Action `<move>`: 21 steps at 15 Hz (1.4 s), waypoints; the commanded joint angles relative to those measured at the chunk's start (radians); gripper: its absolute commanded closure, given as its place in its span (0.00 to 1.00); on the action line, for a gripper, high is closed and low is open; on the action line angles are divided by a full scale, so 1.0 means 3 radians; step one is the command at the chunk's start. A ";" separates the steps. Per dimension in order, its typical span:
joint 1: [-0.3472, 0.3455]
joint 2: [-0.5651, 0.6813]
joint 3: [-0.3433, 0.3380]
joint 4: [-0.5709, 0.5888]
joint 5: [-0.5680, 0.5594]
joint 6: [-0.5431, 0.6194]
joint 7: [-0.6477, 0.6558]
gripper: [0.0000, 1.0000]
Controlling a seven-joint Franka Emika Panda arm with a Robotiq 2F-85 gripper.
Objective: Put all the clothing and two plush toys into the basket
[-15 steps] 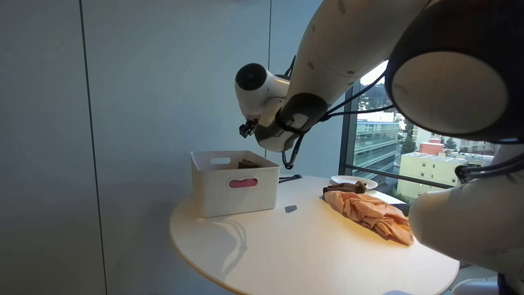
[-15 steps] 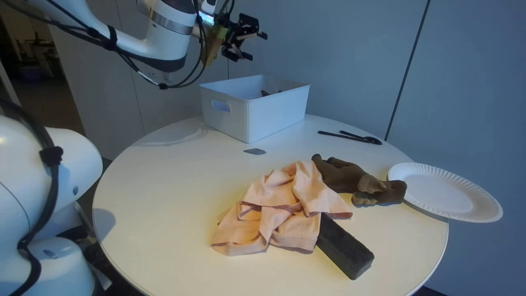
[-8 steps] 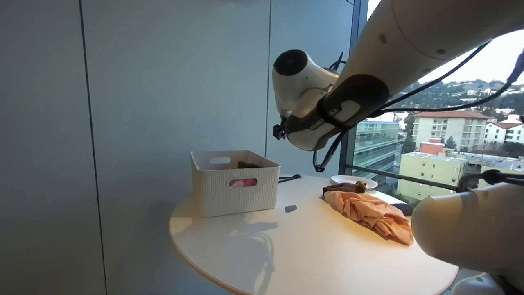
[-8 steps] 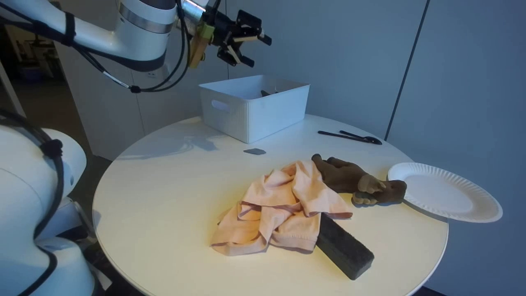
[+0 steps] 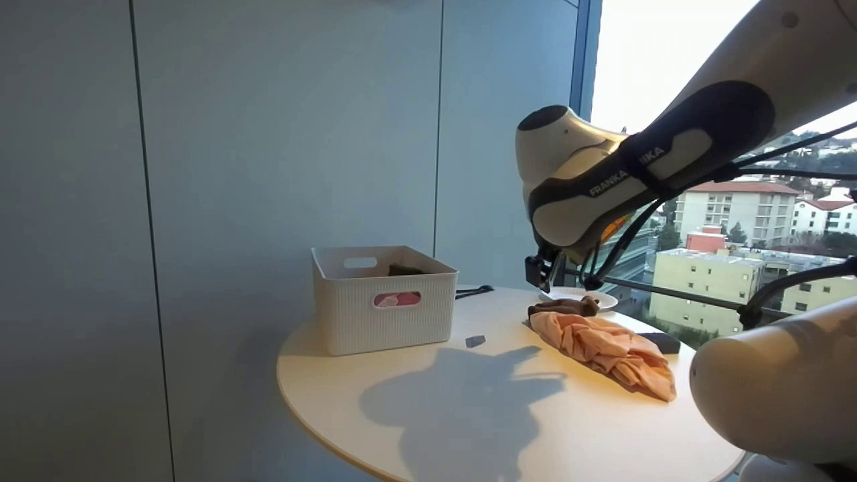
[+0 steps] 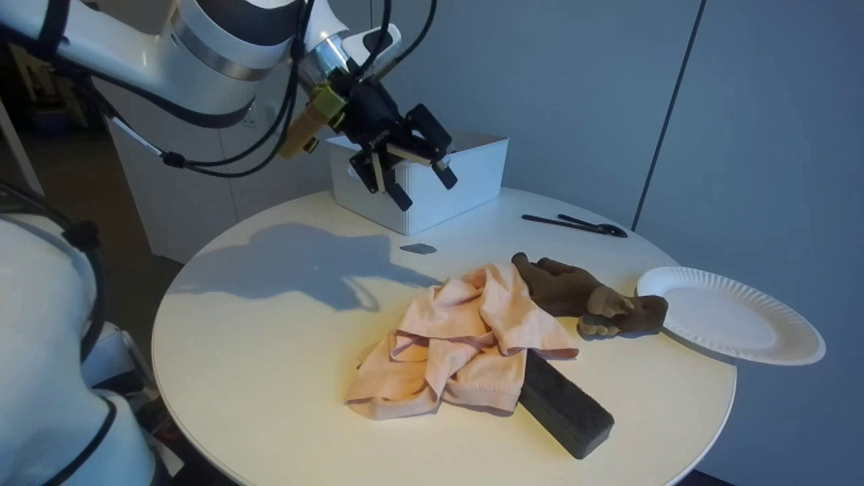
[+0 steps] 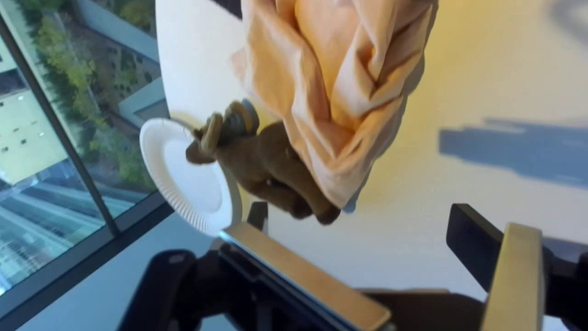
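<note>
A plain grey-blue panelled wall [image 5: 281,147] fills the left and middle of the frame in an exterior view, with a window [image 5: 659,53] at the right giving onto pale buildings [image 5: 706,278]. On a round white table [image 6: 270,364] with a wood-toned edge, the white, ribbed, open-topped plastic basket [image 5: 395,328] sits near the centre of that frame; bright pink cloth [image 5: 407,297] shows through its side opening, and a dark brownish shape [image 5: 404,270] inside, too little exposed to name with confidence, reaches near the rim. In an exterior view, the crumpled orange-tan fabric garment [image 6: 466,331] lies at the lower middle, and the brown plush animal toy [image 6: 567,290] touches it on the right. A black oblong block [image 6: 567,405] has one end hidden by the garment, a white fluted paper plate [image 6: 729,317] overhangs the table at right, and two slim black utensils [image 6: 574,225] lie above the toy. The black end effector [image 6: 423,187] hangs at the upper middle, its two fingers spread wide, apart from garment and toy.
</note>
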State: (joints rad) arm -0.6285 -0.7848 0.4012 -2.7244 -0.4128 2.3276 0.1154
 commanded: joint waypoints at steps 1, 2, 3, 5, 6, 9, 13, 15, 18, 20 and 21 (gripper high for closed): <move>0.0459 0.0126 -0.0681 0.0031 -0.0066 -0.0645 -0.0153 0.00; 0.0548 0.0188 -0.0815 0.0054 -0.0095 -0.0830 -0.0142 0.00; 0.0627 0.0275 -0.0929 0.0086 -0.0116 -0.1024 -0.0155 0.00; 0.0835 0.0475 -0.1189 0.0097 -0.0094 -0.1188 -0.0315 0.00; 0.0922 0.0591 -0.1288 0.0081 -0.0106 -0.1153 -0.0377 0.00; 0.0968 0.1033 -0.1333 0.0053 -0.0312 -0.0773 0.0031 0.00; 0.0883 0.1592 -0.1374 0.0173 -0.0748 -0.0358 0.0790 0.00; 0.0907 0.1817 -0.1426 0.0233 -0.0850 -0.0240 0.1090 0.00; 0.0980 0.1991 -0.1530 0.0320 -0.0918 -0.0062 0.1228 0.32; 0.1023 0.1995 -0.1588 0.0339 -0.0879 0.0056 0.1166 0.44; 0.1037 0.2003 -0.1601 0.0347 -0.0888 0.0105 0.1160 0.51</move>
State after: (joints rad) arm -0.3440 -0.2412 -0.0467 -2.6375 -0.6528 2.2807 0.4309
